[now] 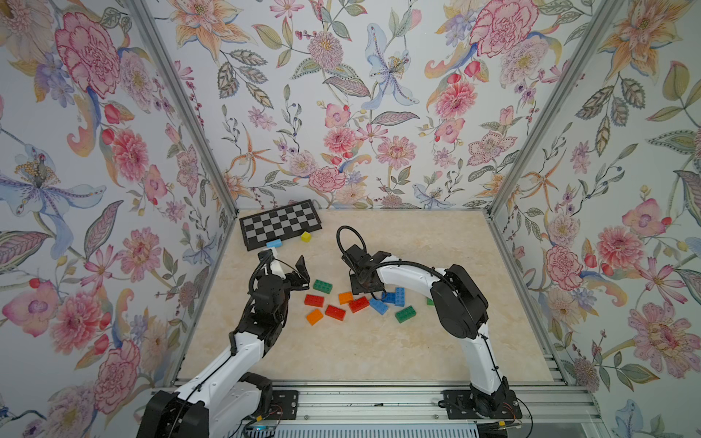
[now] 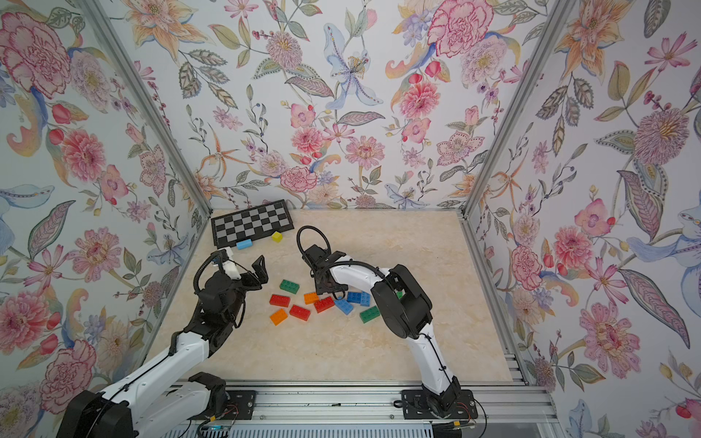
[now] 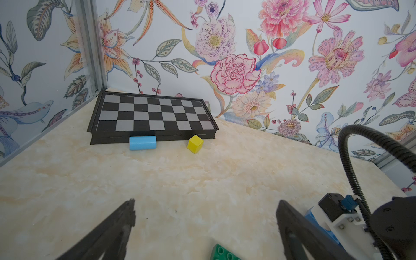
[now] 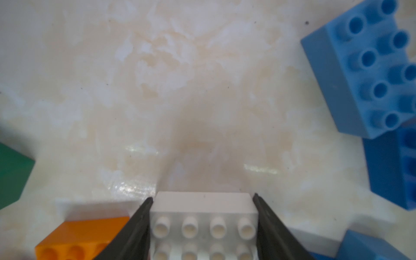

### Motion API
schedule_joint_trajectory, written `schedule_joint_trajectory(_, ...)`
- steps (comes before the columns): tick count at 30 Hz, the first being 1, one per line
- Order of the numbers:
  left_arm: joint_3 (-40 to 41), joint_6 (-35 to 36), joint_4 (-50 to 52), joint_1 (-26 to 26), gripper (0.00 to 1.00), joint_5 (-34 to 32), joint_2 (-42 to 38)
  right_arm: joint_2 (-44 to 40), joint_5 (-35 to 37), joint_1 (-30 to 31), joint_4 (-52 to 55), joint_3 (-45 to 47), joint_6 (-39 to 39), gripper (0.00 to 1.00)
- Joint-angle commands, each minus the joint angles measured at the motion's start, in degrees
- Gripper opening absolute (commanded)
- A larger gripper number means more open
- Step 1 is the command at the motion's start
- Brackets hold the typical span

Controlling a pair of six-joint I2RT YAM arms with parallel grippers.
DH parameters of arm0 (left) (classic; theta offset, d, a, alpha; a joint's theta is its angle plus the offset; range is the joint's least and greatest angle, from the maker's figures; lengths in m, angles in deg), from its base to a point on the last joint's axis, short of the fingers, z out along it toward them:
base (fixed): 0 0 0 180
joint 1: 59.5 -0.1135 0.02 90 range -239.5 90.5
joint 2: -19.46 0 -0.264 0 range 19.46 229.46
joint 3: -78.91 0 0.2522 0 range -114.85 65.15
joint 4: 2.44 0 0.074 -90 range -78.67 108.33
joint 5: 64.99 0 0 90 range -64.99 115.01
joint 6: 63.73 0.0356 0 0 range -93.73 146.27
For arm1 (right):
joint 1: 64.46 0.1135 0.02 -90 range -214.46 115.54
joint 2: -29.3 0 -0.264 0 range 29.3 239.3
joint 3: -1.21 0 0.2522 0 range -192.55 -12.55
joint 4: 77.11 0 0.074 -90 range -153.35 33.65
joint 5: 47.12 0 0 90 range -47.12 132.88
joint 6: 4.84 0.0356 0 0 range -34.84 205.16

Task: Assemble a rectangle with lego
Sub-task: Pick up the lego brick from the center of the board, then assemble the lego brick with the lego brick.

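Observation:
The lego bricks lie scattered mid-table in both top views: a green one (image 1: 322,286), red ones (image 1: 314,300) (image 1: 335,312) (image 1: 359,304), orange ones (image 1: 314,316) (image 1: 345,297), blue ones (image 1: 394,296) and another green (image 1: 405,314). My right gripper (image 4: 202,198) is down among them, shut on a white brick (image 4: 203,216), one finger against each short end. An orange brick (image 4: 83,238) touches its finger, and a light blue brick (image 4: 364,72) lies apart. My left gripper (image 3: 207,202) hangs open over bare table, with a green brick (image 3: 225,253) just below it.
A folded chessboard (image 1: 281,223) lies at the back left corner, with a light blue cylinder (image 1: 274,244) and a yellow cube (image 1: 305,237) in front of it. Flowered walls close the table on three sides. A metal rail (image 1: 379,405) runs along the front.

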Motion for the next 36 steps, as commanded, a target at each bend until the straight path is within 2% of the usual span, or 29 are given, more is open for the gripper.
schedule_joint_trajectory(1,0.5,0.2,-0.7,0.2,0.99,-1.4,-0.7,-3.0,0.8,-0.4,2.0,0.2,-0.5,0.43)
schedule_joint_trajectory(3,0.4,0.4,-0.5,0.2,0.99,-1.5,-1.0,-5.4,1.1,-0.8,1.9,1.0,-1.0,0.37)
schedule_joint_trajectory(10,-0.1,0.8,-0.1,0.2,0.99,-0.7,-1.4,-16.9,3.3,-5.2,1.9,9.3,-3.0,0.33)
schedule_joint_trajectory(14,-0.8,0.8,-0.3,0.2,0.99,0.8,-1.0,-25.0,4.3,-9.8,1.9,17.3,-4.0,0.33)
schedule_joint_trajectory(22,-1.0,-1.0,-3.2,0.2,0.99,4.5,1.3,-37.6,3.9,-22.6,1.1,31.0,-9.4,0.33)
schedule_joint_trajectory(30,-1.4,-2.2,-5.0,0.3,0.99,7.0,4.0,-40.4,-1.7,-29.9,-5.8,39.0,-16.5,0.32)
schedule_joint_trajectory(36,-1.7,-2.3,-5.1,0.3,0.99,7.0,4.5,-38.8,-4.6,-30.9,-8.9,40.5,-18.6,0.31)
